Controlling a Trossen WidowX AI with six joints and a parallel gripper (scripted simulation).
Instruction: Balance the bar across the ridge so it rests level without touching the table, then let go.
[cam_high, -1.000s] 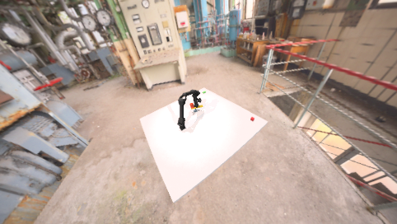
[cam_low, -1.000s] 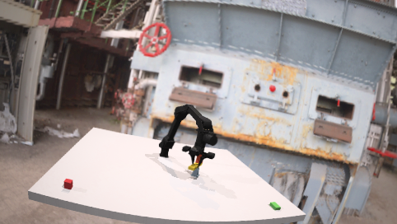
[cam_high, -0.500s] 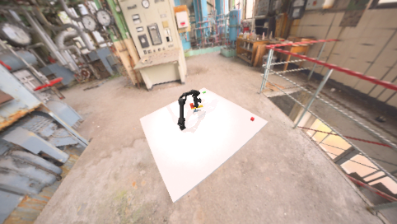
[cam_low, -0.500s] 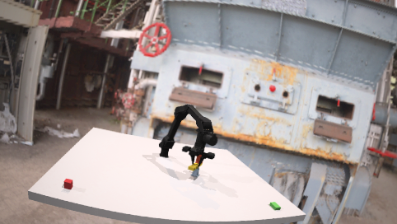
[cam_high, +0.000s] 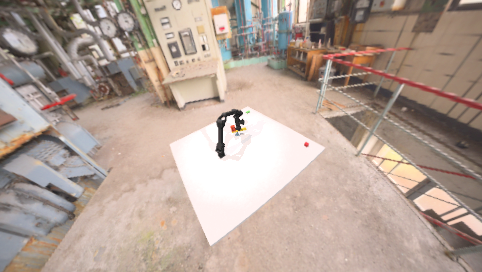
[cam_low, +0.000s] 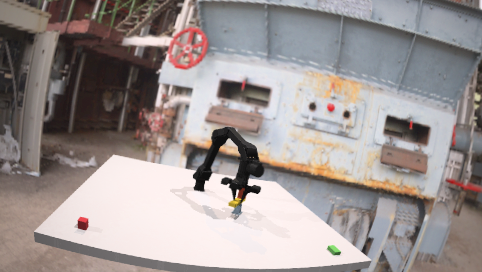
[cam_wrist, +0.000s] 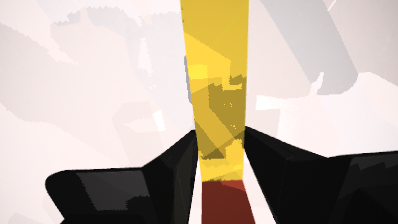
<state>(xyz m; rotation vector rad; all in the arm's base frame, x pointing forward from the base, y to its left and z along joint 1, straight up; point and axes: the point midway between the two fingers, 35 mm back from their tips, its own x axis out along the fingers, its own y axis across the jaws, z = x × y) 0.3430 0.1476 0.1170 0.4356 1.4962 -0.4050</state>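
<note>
1. Gripper (cam_high: 238, 130) (cam_low: 237, 199) (cam_wrist: 219, 133) fingers are closed on the yellow bar (cam_high: 243, 130) (cam_low: 233, 204) (cam_wrist: 220, 60), pinching it from both sides; it is not released.
2. In the wrist view, the bar runs from the top edge of the picture down between the two black fingers. A dark red piece (cam_high: 233, 128) (cam_low: 241, 192) (cam_wrist: 225, 204) adjoins its lower end there and continues out of the picture. Whether the two are one part cannot be told.
3. The blue-grey ridge (cam_high: 237, 134) (cam_low: 236, 210) stands on the white table (cam_high: 240, 195) (cam_low: 150, 205) (cam_wrist: 75, 125), directly below the bar in the exterior view. The bar is above the table, but whether its underside touches the ridge cannot be made out, and neither can its exact level.
4. The black arm (cam_high: 220, 132) (cam_low: 247, 152) rises from its base on the table, bends over at the top and reaches down to the bar.
5. A red cube (cam_high: 306, 144) (cam_low: 83, 223) lies on the table, well apart from the ridge and near one corner.
6. A small green block (cam_high: 248, 112) (cam_low: 334, 250) lies near another corner, also apart from the bar and the gripper.
</note>
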